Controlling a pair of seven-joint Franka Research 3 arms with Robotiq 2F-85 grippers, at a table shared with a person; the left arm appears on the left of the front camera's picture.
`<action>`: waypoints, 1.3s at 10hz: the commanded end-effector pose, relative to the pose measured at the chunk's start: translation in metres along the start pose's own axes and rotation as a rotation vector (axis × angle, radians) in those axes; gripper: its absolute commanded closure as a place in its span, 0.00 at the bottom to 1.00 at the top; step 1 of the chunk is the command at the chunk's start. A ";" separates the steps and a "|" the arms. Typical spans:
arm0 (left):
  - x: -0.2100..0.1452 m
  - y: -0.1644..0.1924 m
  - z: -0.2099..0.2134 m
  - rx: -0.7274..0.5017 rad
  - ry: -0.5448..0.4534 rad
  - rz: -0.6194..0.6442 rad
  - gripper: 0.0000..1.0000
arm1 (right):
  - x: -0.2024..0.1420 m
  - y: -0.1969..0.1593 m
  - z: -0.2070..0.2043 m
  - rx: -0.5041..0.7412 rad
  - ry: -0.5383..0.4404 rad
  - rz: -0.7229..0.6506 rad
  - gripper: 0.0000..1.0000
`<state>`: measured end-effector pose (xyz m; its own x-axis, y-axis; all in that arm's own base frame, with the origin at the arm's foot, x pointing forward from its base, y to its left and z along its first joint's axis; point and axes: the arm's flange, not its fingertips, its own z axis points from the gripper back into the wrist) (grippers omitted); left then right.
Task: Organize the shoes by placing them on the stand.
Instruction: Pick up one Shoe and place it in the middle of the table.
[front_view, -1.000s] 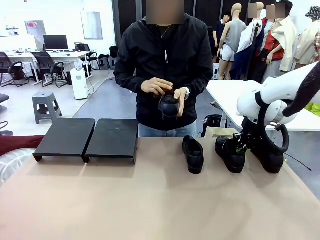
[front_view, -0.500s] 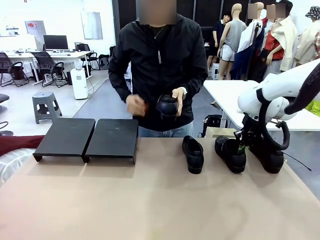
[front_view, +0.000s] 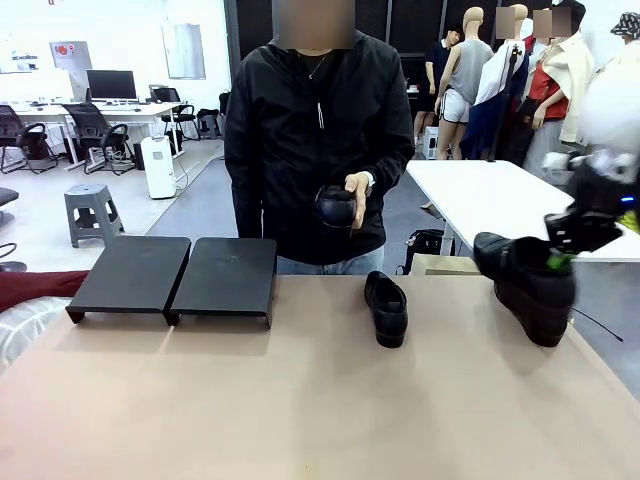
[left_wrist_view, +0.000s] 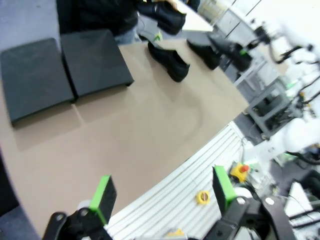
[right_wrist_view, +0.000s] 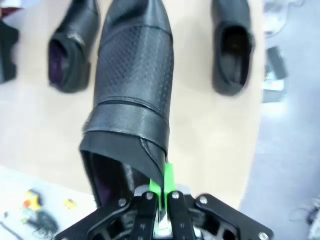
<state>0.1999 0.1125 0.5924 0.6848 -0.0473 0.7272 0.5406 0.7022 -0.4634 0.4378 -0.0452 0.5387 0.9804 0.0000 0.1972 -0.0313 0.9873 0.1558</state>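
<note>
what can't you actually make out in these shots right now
Front view: motion blur smears the right gripper, so its grip on the lifted black glossy leather loafer is unreadable there.
Front view: the lifted loafer overlaps the loafer by the table edge; their outlines merge.
Front view: the person's hand covers part of a third loafer.

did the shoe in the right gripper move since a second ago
Yes: the held shoe rose off the table and went right, away from the resting shoe.
</note>
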 end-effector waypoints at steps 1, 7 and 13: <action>-0.001 0.000 0.001 -0.020 -0.007 -0.018 0.00 | -0.074 -0.003 0.021 -0.033 -0.118 0.001 1.00; -0.001 0.000 0.001 -0.020 -0.007 -0.018 0.00 | -0.087 -0.003 0.022 -0.008 -0.102 -0.001 1.00; -0.001 0.000 0.001 -0.020 -0.007 -0.018 0.00 | -0.085 0.121 0.022 -0.056 -0.120 -0.046 1.00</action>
<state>0.1997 0.1127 0.5926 0.6844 -0.0479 0.7276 0.5410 0.7023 -0.4626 0.3373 0.1047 0.5571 0.9449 -0.0141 0.3270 -0.0198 0.9948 0.1001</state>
